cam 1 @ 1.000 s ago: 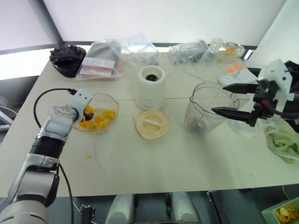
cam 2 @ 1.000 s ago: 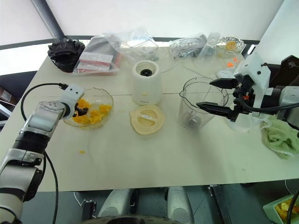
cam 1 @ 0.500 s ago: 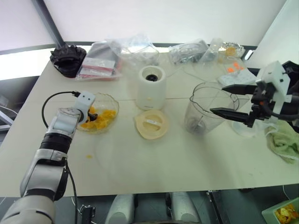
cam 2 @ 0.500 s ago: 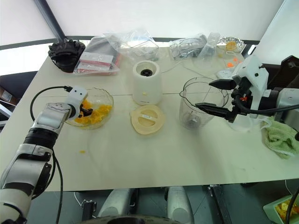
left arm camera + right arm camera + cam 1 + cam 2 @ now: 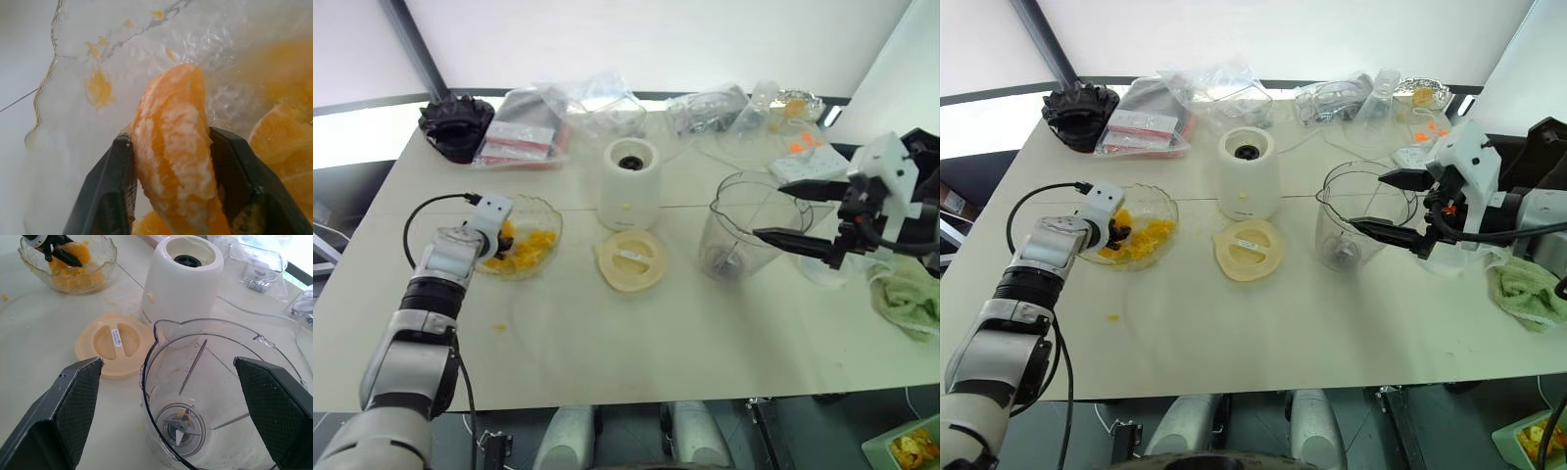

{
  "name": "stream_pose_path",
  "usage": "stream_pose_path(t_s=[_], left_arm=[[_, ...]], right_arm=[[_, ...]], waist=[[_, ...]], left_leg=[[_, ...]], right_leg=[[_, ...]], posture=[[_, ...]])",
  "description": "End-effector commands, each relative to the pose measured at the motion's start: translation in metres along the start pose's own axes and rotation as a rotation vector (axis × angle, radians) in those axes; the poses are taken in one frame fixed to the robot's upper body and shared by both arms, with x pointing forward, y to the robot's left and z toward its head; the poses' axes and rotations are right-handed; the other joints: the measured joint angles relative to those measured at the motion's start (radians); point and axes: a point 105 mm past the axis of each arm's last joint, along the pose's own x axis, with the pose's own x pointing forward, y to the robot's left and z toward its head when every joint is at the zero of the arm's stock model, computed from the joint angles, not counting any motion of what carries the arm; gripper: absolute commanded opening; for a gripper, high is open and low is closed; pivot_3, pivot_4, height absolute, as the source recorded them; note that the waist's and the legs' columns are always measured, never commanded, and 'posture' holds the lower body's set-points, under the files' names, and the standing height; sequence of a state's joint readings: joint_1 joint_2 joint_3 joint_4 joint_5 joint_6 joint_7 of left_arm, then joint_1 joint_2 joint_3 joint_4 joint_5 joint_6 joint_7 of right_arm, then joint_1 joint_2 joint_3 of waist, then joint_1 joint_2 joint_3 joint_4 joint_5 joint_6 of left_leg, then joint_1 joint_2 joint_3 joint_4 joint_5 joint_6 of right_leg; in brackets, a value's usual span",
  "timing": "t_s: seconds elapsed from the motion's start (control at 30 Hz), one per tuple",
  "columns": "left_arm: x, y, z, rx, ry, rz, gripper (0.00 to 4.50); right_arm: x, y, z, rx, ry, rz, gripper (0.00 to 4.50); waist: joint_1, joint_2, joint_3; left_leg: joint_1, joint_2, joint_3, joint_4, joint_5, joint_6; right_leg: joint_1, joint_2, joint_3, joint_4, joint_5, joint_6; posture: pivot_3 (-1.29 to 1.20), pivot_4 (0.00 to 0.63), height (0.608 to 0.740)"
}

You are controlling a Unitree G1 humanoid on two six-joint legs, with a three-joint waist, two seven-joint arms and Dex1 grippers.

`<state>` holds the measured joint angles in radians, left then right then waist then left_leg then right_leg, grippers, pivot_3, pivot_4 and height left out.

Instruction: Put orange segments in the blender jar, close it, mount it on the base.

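The surface (image 5: 1263, 333) is pale cream. Bright orange-yellow orange segments (image 5: 1141, 240) lie in a clear wavy-rimmed glass bowl (image 5: 1167, 208) at the left of the frame; one segment (image 5: 176, 147), veined with white pith, sits between black fingers (image 5: 105, 196). The base (image 5: 1249, 176) is white with a dark socket. The lid (image 5: 1250, 250) is cream. The blender jar (image 5: 1356, 227) is clear. A green cloth (image 5: 1528, 294) lies at the right edge.

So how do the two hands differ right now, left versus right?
The left hand is down in the glass bowl, closed on an orange segment; the right hand holds nothing. The left hand's fingers pinch close together; the right hand's fingers stand wide apart, either side of the blender jar without touching it. Both have black fingers.
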<state>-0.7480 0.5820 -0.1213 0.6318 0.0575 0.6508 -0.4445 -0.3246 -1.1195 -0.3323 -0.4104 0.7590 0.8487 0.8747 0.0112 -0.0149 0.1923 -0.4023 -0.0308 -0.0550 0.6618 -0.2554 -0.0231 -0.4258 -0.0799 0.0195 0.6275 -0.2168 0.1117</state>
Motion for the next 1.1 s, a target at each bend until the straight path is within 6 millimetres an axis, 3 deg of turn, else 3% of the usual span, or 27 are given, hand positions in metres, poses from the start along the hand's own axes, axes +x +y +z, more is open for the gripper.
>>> stream_pose_path(t_s=[0.03,0.27,0.37,0.83,0.93,1.1], left_arm=[[-0.0019,0.0029,0.0034,0.001,-0.010,0.008,2.49],[-0.0035,0.0040,0.0039,-0.007,-0.017,0.018,2.49],[-0.0043,0.0030,0.0038,-0.005,-0.019,0.014,1.64],[-0.0082,0.0021,0.0047,-0.012,-0.032,0.024,1.64],[-0.0089,0.0023,0.0059,-0.019,-0.041,0.029,0.81],[-0.0092,0.0023,0.0063,-0.023,-0.044,0.039,0.81]], right_arm=[[-0.0069,-0.0008,0.0128,-0.055,-0.040,-0.024,4.50],[-0.0068,-0.0008,0.0111,-0.054,-0.037,-0.020,4.50],[-0.0063,-0.0009,0.0104,-0.054,-0.035,-0.018,4.50],[-0.0060,-0.0012,0.0095,-0.055,-0.029,-0.012,4.50],[-0.0052,-0.0015,0.0097,-0.055,-0.028,-0.010,4.50],[-0.0048,-0.0018,0.0095,-0.058,-0.023,-0.006,4.50]], waist=[[0.000,0.000,0.000],[0.000,0.000,0.000],[0.000,0.000,0.000],[0.000,0.000,0.000],[0.000,0.000,0.000],[0.000,0.000,0.000]], left_leg=[[0.000,0.000,0.000,0.000,0.000,0.000],[0.000,0.000,-0.001,0.000,0.000,0.000],[0.000,0.000,-0.001,0.000,0.000,0.000],[-0.001,0.000,-0.002,0.000,0.000,0.000],[-0.001,0.000,-0.002,0.000,0.000,0.000],[-0.001,0.000,-0.002,0.001,0.000,0.000]], right_leg=[[0.000,0.000,0.000,0.000,0.000,0.000],[0.000,0.000,0.000,0.000,0.000,0.000],[0.000,0.000,0.000,0.000,0.000,0.000],[0.000,0.000,0.000,0.000,0.000,0.000],[0.000,0.000,0.000,0.000,0.000,0.000],[0.000,0.000,0.000,0.000,0.000,0.000]], posture=[[0.00,0.150,0.740],[0.00,0.150,0.740],[0.00,0.150,0.740],[0.00,0.150,0.740],[0.00,0.150,0.740],[0.00,0.150,0.740]])
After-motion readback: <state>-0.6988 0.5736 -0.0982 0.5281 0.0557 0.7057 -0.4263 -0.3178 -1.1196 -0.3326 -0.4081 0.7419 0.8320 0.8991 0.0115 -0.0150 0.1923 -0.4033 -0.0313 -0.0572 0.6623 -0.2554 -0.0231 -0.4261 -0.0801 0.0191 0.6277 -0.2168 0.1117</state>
